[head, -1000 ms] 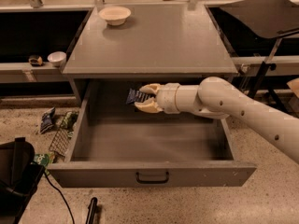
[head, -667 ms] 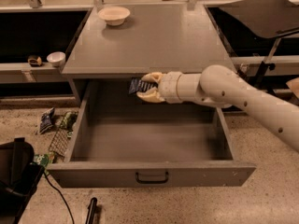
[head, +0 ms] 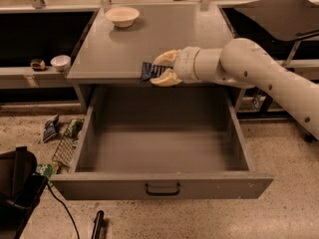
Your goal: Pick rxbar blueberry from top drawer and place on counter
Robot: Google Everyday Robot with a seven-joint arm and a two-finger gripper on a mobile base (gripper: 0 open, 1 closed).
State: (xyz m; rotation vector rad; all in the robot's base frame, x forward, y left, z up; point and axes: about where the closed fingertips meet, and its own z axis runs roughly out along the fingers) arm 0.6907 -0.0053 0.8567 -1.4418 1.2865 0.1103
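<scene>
Clamping the rxbar blueberry [head: 146, 69], the tool [head: 154, 72] hovers at the front edge of the bench [head: 164, 34], above the open, empty top drawer [head: 162, 183], so seemingly only setting it down and releasing remains.

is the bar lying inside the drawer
No, the hand grips the bar at the front edge of the counter, above the open drawer.
</scene>
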